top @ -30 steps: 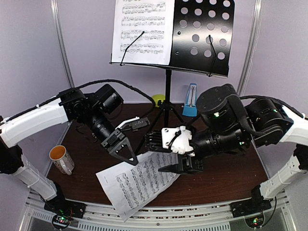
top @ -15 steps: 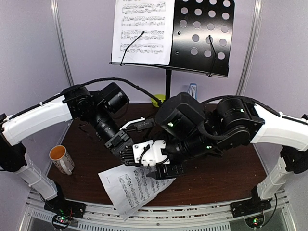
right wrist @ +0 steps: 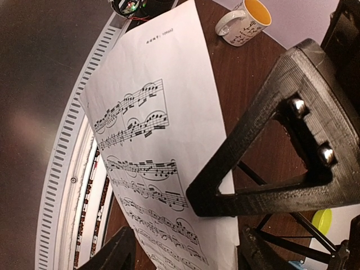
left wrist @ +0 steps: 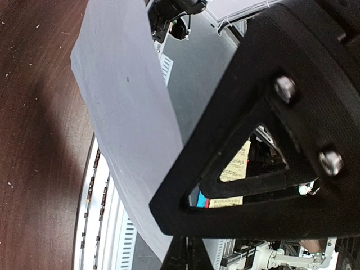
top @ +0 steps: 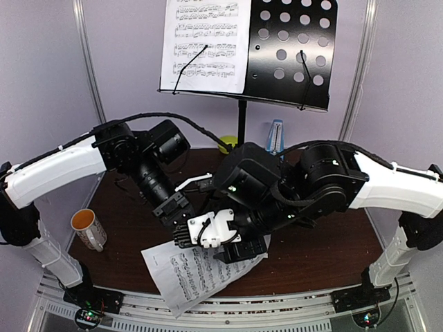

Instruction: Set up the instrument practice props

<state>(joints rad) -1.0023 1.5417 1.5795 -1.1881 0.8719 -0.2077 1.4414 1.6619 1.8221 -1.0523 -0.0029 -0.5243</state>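
Pale lilac wall panels behind a dark brown bench (top: 332,254). In the top view, locate the music stand (top: 291,48) at the rear, upright on its tripod, with the first page (top: 204,41) resting on the left half of its perforated desk. Find the second page (top: 194,277) at the near edge of the bench, overhanging it, upper part covered by the two wrists. Refer to the left wrist view for the grip, not readable from above: left jaws closed tight on the edge of the second page, blank back (left wrist: 129,124) curving up clear of the bench. Refer to the right wrist view for the printed face (right wrist: 152,140), raised and bowed, with one finger (right wrist: 253,126) of the left jaws lying across it; right jaws standing apart, contact with the paper not determinable. Note the metronome (top: 276,135) just beside the stand's post, lower half masked by the right arm, visible from above and, barely, in the right wrist view. Note the mug (top: 88,229) at the left edge, well apart from the second page, also seen by the right wrist camera. Note the lime-green bowl (top: 227,143) at the rear, beside the stand's post, partly blocked by the left arm's cable.
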